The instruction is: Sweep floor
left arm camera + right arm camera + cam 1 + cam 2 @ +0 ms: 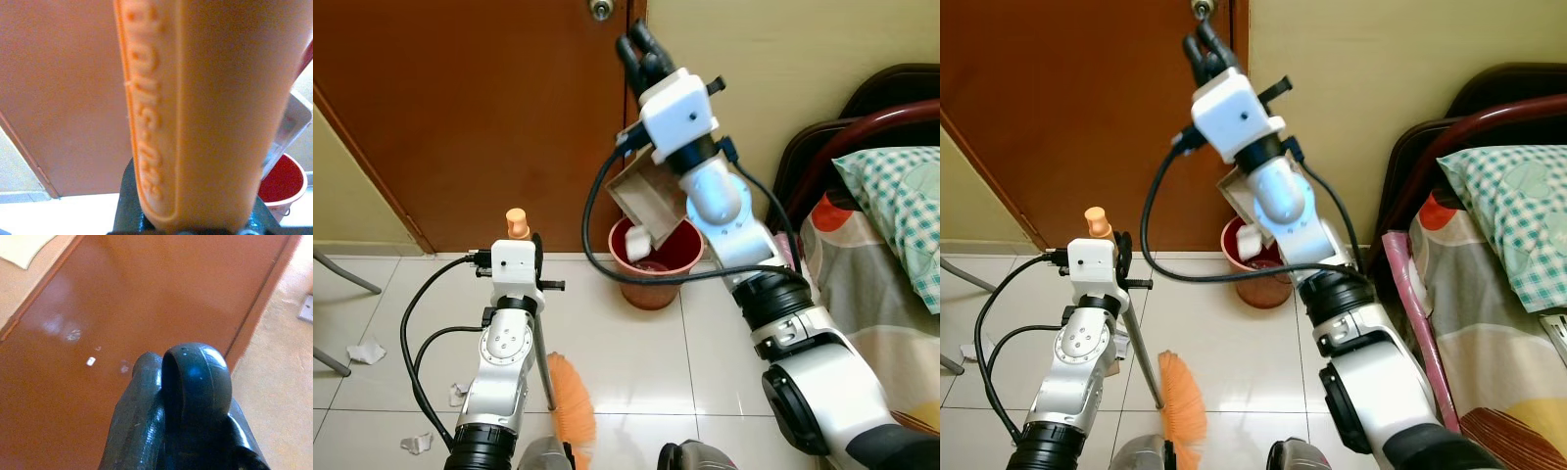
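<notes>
Tiled floor (636, 362); broom (570, 406) bristles cut off, dustpan (641, 191) half-hidden.

- Right hand (1205, 49) raised high before the brown door (1067, 117), fingers pressed together, pointing up.
- Tan dustpan (1234, 186) tilted just behind the right forearm, above the red bin (1258, 269).
- White crumpled paper (1250, 243) lies in the bin.
- Left hand (1108, 257) closed on an orange-capped broom handle (1095, 221); thin pole slants down to orange bristles (1181, 397) on the white tiled floor (1234, 352).
- Bed (1489, 294) at right, checked pillow (1518, 211) on it.
</notes>
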`<state>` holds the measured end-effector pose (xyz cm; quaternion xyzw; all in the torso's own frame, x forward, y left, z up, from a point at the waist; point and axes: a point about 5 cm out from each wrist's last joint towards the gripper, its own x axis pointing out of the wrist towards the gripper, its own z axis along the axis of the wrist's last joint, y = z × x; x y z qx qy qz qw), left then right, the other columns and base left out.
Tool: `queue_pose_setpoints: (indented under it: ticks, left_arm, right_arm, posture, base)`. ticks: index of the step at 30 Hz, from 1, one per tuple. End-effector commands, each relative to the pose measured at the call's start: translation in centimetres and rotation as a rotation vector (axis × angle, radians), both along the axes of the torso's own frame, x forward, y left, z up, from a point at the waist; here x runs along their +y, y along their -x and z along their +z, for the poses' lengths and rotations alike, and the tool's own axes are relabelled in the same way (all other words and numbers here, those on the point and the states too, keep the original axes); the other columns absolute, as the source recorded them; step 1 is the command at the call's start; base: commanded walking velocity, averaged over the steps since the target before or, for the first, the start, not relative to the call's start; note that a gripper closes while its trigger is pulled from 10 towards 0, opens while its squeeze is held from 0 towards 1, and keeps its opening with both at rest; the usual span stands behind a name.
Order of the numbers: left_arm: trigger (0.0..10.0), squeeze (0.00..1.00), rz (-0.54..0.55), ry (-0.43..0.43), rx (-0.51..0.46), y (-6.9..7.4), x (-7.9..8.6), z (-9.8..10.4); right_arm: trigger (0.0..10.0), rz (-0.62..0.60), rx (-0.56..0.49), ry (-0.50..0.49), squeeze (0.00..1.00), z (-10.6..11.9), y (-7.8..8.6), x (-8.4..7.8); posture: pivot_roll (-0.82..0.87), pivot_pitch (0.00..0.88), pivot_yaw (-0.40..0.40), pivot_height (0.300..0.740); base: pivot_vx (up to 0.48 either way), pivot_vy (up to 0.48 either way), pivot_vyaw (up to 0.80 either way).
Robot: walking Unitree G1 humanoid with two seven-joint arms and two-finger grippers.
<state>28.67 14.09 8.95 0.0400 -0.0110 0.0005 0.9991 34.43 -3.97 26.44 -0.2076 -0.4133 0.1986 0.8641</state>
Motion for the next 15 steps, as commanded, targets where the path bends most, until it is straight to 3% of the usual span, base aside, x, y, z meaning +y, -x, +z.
queue_pose_setpoints:
  ticks: [1, 7, 9, 10, 12, 15]
  left_arm:
    - [10.0, 0.00, 0.005, 0.006, 0.052, 0.4, 0.1, -0.9]
    - [10.0, 0.00, 0.007, 0.003, 0.051, 0.3, 0.2, -0.9]
    - [10.0, 0.00, 0.006, 0.004, 0.048, 0.2, 0.2, -0.8]
    - [10.0, 0.00, 0.004, 0.004, 0.045, 0.2, 0.1, -0.7]
    - [10.0, 0.00, 0.003, 0.004, 0.045, 0.2, 0.1, -0.7]
    - [10.0, 0.00, 0.001, 0.004, 0.041, 0.1, 0.0, -0.6]
  right_arm:
    - [10.0, 0.039, -0.101, 0.072, 0.00, 0.1, 1.0, 0.7]
    - [10.0, 0.054, -0.098, 0.090, 0.00, -0.7, 1.2, 0.9]
    - [10.0, 0.057, -0.086, 0.008, 0.00, 0.2, 1.3, 0.7]
    - [10.0, 0.058, -0.065, -0.090, 0.00, 1.6, 1.2, 0.4]
    - [10.0, 0.059, -0.060, -0.112, 0.00, 1.9, 1.2, 0.3]
    - [10.0, 0.091, -0.001, -0.286, 0.00, 3.6, 1.1, 0.3]
  posture:
    - [0.01, 0.022, -0.026, 0.740]
    - [0.02, 0.022, -0.026, 0.740]
    - [0.02, 0.019, -0.023, 0.740]
    - [0.02, 0.016, -0.022, 0.740]
    - [0.02, 0.016, -0.022, 0.740]
    - [0.01, 0.014, -0.021, 0.740]
  base:
    - [0.000, 0.000, 0.00]
    - [0.000, 0.000, 0.00]
    - [0.000, 0.000, 0.00]
    - [0.000, 0.000, 0.00]
    - [0.000, 0.000, 0.00]
    - [0.000, 0.000, 0.00]
